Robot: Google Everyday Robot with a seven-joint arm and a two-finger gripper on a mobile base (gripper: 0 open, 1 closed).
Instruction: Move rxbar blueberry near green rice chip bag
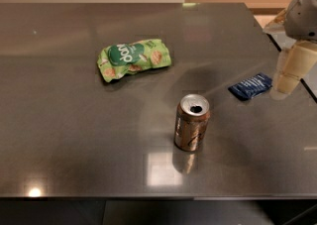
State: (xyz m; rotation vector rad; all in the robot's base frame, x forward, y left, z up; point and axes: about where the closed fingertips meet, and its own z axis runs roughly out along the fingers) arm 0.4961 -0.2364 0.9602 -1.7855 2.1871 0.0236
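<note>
The rxbar blueberry (250,86) is a small flat dark blue wrapper lying on the right part of the dark table (74,140). The green rice chip bag (133,58) lies left of centre, well apart from the bar. My gripper (286,85) hangs at the right edge of the view, just right of the bar and a little above the table. It holds nothing that I can see.
An open bronze soda can (192,122) stands upright in the middle front, between the bar and the bag but nearer to me. The table's right edge (292,63) runs just behind the gripper.
</note>
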